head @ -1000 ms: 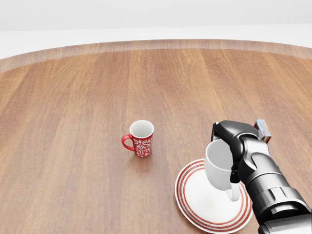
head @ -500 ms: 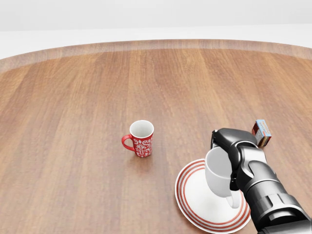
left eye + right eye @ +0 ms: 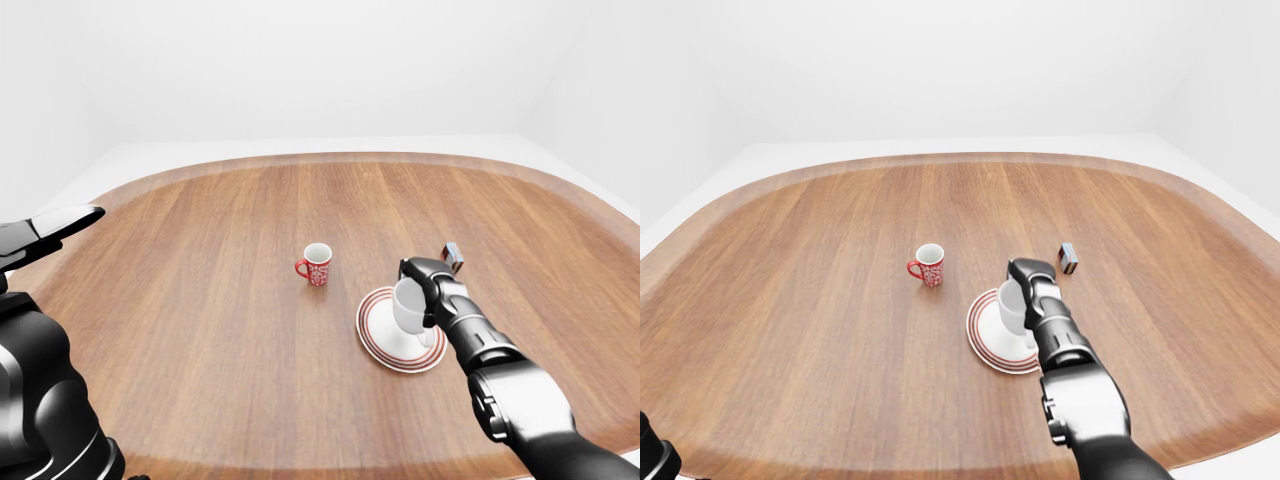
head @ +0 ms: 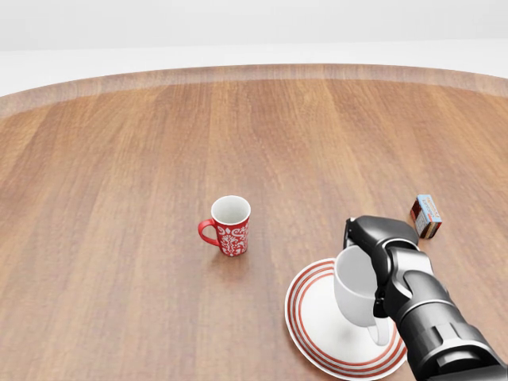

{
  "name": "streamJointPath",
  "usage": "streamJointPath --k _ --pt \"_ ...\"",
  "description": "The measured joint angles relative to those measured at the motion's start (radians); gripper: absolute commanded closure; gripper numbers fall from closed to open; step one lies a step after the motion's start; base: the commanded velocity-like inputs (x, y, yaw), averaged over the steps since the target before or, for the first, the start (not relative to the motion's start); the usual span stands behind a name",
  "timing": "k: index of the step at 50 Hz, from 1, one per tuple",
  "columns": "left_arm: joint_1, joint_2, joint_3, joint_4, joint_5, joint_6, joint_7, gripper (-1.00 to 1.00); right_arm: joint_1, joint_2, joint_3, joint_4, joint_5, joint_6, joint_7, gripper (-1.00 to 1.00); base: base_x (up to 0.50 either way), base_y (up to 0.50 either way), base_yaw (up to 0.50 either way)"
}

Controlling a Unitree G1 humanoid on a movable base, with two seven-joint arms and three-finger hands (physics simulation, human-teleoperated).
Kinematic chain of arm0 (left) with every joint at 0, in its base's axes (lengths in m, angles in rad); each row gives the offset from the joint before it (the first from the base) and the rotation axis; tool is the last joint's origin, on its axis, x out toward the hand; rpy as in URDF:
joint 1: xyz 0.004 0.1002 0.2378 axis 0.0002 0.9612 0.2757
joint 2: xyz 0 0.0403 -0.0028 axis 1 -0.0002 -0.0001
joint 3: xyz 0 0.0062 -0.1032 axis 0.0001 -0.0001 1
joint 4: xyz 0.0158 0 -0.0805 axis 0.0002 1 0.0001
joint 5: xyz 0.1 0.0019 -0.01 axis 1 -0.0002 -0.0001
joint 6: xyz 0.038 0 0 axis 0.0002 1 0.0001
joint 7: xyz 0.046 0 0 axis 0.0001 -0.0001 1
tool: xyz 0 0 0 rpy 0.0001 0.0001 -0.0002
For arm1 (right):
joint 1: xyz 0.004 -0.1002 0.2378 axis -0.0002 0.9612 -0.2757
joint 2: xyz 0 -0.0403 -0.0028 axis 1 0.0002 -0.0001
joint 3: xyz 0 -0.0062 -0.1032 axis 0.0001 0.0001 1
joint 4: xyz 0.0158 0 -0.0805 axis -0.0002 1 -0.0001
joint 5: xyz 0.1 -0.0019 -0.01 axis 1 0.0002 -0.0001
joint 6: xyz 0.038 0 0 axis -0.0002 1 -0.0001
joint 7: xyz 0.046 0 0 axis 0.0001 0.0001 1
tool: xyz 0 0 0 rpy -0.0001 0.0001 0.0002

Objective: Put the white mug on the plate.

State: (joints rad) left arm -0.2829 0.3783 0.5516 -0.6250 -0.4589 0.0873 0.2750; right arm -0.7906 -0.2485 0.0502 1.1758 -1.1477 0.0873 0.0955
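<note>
My right arm reaches in from the bottom right of the head view, forearm angled up and leftward, and my right hand (image 4: 373, 266) has its dark fingers (image 4: 379, 232) curled over the rim and far side of the white mug (image 4: 355, 287), gripping it. The mug is tipped slightly, its handle pointing down toward the bottom right, and it sits low over the plate (image 4: 317, 333) with red rings; I cannot tell whether its base touches the plate.

My left hand (image 3: 45, 230) shows only at the left edge of the left-eye view, well away from everything; I cannot tell how its fingers stand.

A red patterned mug (image 4: 229, 225) stands upright on the tabletop (image 4: 119, 198), left of the plate. A small box (image 4: 426, 216) lies to the right; its printing is too small to read.
</note>
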Motion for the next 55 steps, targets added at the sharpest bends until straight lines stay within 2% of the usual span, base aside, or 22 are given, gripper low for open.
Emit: streamJointPath --k 30,32,37,41,47,49,50,51,55 --pt "0.002 -0.001 0.001 0.005 0.001 0.000 -0.002 -1.00 0.019 0.006 -0.001 0.005 0.004 0.000 -0.029 0.99 0.00 0.00 0.00" --pt "0.003 -0.001 0.001 0.005 0.001 0.000 -0.002 -1.00 0.019 0.006 -0.002 0.005 0.004 0.000 -0.030 0.85 0.00 0.00 0.00" --pt "0.003 -0.001 0.001 0.004 0.001 0.000 -0.002 -1.00 0.021 0.006 -0.003 0.006 -0.003 0.000 -0.035 0.69 0.00 0.00 0.00" --pt "0.003 -0.001 0.002 0.004 0.001 0.000 -0.002 -1.00 0.022 0.006 -0.003 0.006 -0.005 0.000 -0.038 0.11 0.00 0.00 0.00" --pt "0.004 -0.002 0.002 0.005 0.001 0.000 -0.002 -1.00 0.023 0.007 -0.003 0.006 -0.007 0.000 -0.042 0.04 0.00 0.00 0.00" --pt "0.004 -0.002 0.002 0.005 0.001 0.000 -0.002 -1.00 0.023 0.007 -0.004 0.006 -0.004 0.000 -0.043 -0.17 0.00 0.00 0.00" --pt "0.004 -0.001 0.002 0.004 0.001 0.000 -0.002 -1.00 0.023 0.007 -0.004 0.006 -0.003 0.000 -0.044 -0.33 0.00 0.00 0.00" --pt "0.004 -0.001 0.002 0.004 0.001 0.000 -0.002 -1.00 0.023 0.007 -0.003 0.005 -0.003 0.000 -0.042 -1.00 0.00 0.00 0.00" --pt "0.003 -0.001 0.002 0.004 0.001 0.000 -0.002 -1.00 0.009 -0.001 -0.002 0.000 -0.003 0.000 -0.031 -1.00 0.00 0.00 0.00"
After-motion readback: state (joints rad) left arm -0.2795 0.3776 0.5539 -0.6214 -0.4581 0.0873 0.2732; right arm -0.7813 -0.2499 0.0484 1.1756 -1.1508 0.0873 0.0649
